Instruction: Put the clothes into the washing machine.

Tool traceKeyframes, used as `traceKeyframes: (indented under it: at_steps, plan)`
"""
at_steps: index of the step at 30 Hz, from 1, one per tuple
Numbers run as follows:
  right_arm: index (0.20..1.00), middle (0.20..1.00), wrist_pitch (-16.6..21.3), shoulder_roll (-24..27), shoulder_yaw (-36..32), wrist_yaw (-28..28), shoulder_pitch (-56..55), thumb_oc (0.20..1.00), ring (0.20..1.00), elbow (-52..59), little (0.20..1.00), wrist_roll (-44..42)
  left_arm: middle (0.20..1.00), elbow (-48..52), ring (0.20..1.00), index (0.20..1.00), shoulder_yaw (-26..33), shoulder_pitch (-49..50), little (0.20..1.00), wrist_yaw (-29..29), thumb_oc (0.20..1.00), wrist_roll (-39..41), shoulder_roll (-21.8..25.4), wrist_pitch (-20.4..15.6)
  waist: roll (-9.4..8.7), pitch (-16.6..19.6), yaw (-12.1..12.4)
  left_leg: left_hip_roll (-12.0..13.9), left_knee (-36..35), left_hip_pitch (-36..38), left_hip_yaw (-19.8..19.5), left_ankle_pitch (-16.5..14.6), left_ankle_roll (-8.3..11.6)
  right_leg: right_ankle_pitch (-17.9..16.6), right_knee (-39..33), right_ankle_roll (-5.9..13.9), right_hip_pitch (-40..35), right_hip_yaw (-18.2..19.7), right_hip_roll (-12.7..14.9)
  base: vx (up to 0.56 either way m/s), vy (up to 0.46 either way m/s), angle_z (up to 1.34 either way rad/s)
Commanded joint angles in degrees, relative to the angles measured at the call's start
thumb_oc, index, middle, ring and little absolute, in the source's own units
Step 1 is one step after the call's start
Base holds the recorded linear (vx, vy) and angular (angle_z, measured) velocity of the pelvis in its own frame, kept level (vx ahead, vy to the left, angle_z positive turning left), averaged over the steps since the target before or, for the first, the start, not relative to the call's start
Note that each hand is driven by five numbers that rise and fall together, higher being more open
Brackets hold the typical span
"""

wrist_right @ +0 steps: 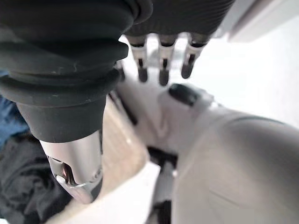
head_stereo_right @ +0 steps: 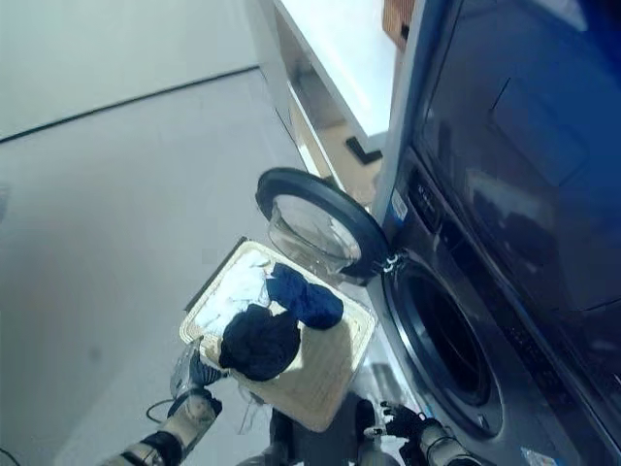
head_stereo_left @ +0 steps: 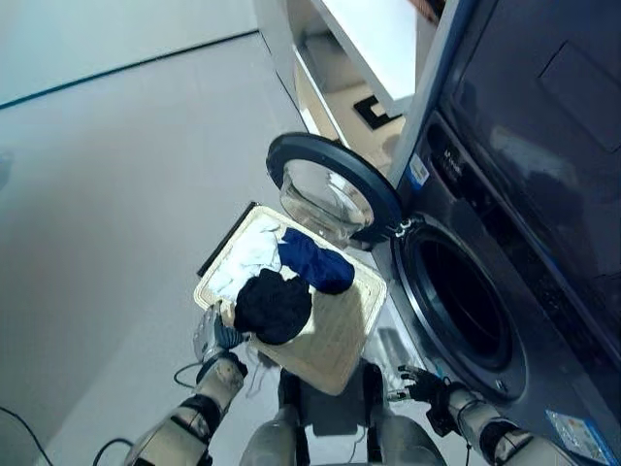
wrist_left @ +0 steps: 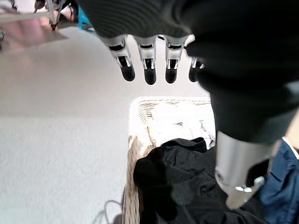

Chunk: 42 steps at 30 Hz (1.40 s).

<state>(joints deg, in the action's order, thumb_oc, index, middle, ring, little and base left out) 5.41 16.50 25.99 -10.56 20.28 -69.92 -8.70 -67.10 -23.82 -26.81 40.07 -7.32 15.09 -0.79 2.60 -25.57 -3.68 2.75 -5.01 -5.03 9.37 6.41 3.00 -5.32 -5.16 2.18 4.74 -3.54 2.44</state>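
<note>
Beside the washing machine (head_stereo_left: 505, 243) with its round door (head_stereo_left: 330, 189) open, my woven basket (head_stereo_left: 335, 340) holds crumpled black (head_stereo_left: 274, 306), navy (head_stereo_left: 315, 260) and white clothes (head_stereo_left: 247, 254); left robot hand (head_stereo_left: 215, 332) and right robot hand (head_stereo_left: 419, 383) hang with fingers straight, apart.

Washing machine (head_stereo_left: 524, 194): glossy dark front panel, smooth and reflective. Door (head_stereo_left: 330, 189): dark matt rim around a clear, shiny glass bowl. Basket (head_stereo_left: 335, 335): pale woven wicker, rough-textured. Black garment (head_stereo_left: 274, 306): soft, matt cloth, bunched just past the left hand's (wrist_left: 154, 56) fingertips. Blue garment (head_stereo_left: 315, 260): matt cloth, creased. White garments (head_stereo_left: 247, 257): light, crumpled cloth. Floor (head_stereo_left: 107, 194): smooth pale grey surface with a dull sheen. Both hands, left and right hand (wrist_right: 161, 58): silver metallic fingers, dark tips, ribbed matt black cover.
</note>
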Motion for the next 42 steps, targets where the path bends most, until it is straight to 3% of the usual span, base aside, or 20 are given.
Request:
traceKeyframes:
  at_steps: [1, 6, 11, 13, 22, 33, 34, 35, 38, 42]
  plan:
    - [1.0, 1.0, 1.4, -0.6, 4.2, 2.0, 4.0, 1.0, 1.0, 1.5, 1.0, -3.2, 1.0, -4.1, 1.0, 1.0, -2.5, -6.3, 1.0, 2.4, 1.0, -2.5, 2.1, 4.3, -2.5, -2.5, -0.8, -6.4, 4.3, -3.6, 2.1, -5.1, -2.47, -1.5, 1.9, 3.39, 6.9, 1.9, -0.4, -0.09, 0.068, -0.2]
    - [1.0, 1.0, 2.1, -0.1, 5.4, 3.6, 6.7, 1.0, 1.0, 2.0, 1.0, -4.8, 1.0, -7.0, 1.0, 1.0, -3.1, -11.9, 1.0, 2.2, 1.0, -2.6, 3.7, 8.3, -3.33, -4.2, -1.5, -6.4, 7.4, -8.2, 3.2, -5.3, -1.86, -2.3, 2.9, 3.49, 11.3, 1.8, 0.1, -0.03, 0.039, -0.17]
    - [1.0, 1.0, 2.8, -0.6, 6.8, 4.8, 9.5, 1.0, 1.0, 4.5, 1.0, -11.5, 1.0, -9.9, 1.0, 1.0, -4.2, -18.5, 1.0, -1.3, 1.0, -1.2, 5.4, 15.1, -5.85, -4.2, -2.7, -6.3, 12.9, -16.8, 3.5, -5.9, -1.62, -3.7, 4.8, 3.74, 19.1, 2.1, 0.5, 0.01, -0.006, -0.15]
    - [1.0, 1.0, 2.6, -0.8, 7.0, 5.4, 10.2, 1.0, 1.0, 6.0, 1.0, -13.5, 1.0, -10.5, 1.0, 1.0, -4.5, -20.5, 1.0, -2.5, 1.0, -0.2, 5.8, 16.2, -6.55, -4.2, -3.4, -6.3, 13.7, -19.3, 3.5, -5.8, -1.54, -4.2, 5.3, 3.79, 21.8, 2.6, 0.4, 0.01, 0.007, -0.17]
    - [1.0, 1.0, 1.4, 0.4, 8.4, 7.2, 10.2, 1.0, 1.0, 12.5, 1.0, -16.1, 1.0, -10.9, 1.0, 1.0, -6.9, -25.9, 1.0, -8.9, 1.0, 3.9, 6.5, 19.5, -7.89, -4.2, -6.1, -6.3, 18.7, -29.8, 2.9, -6.5, -1.71, -5.3, 8.5, 3.68, 32.6, 4.4, 0.0, 0.01, 0.008, -0.12]
    - [1.0, 1.0, 2.0, 1.2, 9.3, 8.7, 10.0, 1.0, 1.0, 16.1, 1.0, -19.0, 1.0, -10.4, 1.0, 1.0, -10.7, -29.2, 1.0, -16.2, 1.0, 3.5, 5.7, 19.4, -9.11, -4.2, -7.9, -5.8, 20.6, -38.1, 2.4, -6.3, -1.3, -7.2, 9.2, 3.75, 40.9, 5.1, -0.2, 0.01, -0.028, -0.03]
    - [1.0, 1.0, 2.1, 1.2, 9.2, 8.8, 10.0, 1.0, 1.0, 16.2, 1.0, -19.1, 0.934, -10.4, 0.934, 0.934, -10.8, -29.3, 0.934, -16.5, 0.934, 3.5, 5.7, 19.4, -9.14, -4.2, -8.0, -5.8, 20.6, -38.2, 2.4, -6.2, -1.28, -7.3, 9.2, 3.76, 41.1, 5.1, -0.2, 0.02, -0.048, 0.01]
    - [1.0, 1.0, 2.3, 1.3, 9.0, 8.9, 9.9, 1.0, 1.0, 16.7, 1.0, -20.0, 0.705, -10.2, 0.705, 0.705, -11.4, -29.6, 0.705, -17.4, 0.705, 3.0, 5.5, 19.4, -9.29, -4.2, -8.1, -5.8, 20.7, -39.0, 2.2, -6.2, -1.2, -7.4, 9.1, 3.74, 41.8, 5.1, -0.3, 0.02, -0.038, 0.01]
    - [1.0, 1.0, 2.8, 1.3, 8.8, 8.8, 10.0, 1.0, 1.0, 17.3, 1.0, -21.1, 0.473, -10.2, 0.473, 0.473, -12.4, -30.2, 0.473, -18.4, 0.473, 1.1, 5.2, 19.9, -9.6, -4.2, -8.3, -5.8, 20.9, -40.0, 2.0, -6.1, -1.03, -7.7, 9.0, 3.72, 42.7, 5.0, -0.3, 0.01, -0.026, 0.0]
    - [1.0, 1.0, 2.8, 1.3, 8.8, 8.8, 10.0, 1.0, 1.0, 17.3, 1.0, -21.1, 0.473, -10.2, 0.473, 0.473, -12.4, -30.2, 0.473, -18.4, 0.473, 1.1, 5.2, 19.9, -9.6, -4.2, -8.3, -5.8, 20.9, -40.0, 2.0, -6.1, -1.03, -7.7, 9.0, 3.72, 42.7, 5.0, -0.3, 0.0, 0.0, 0.0]
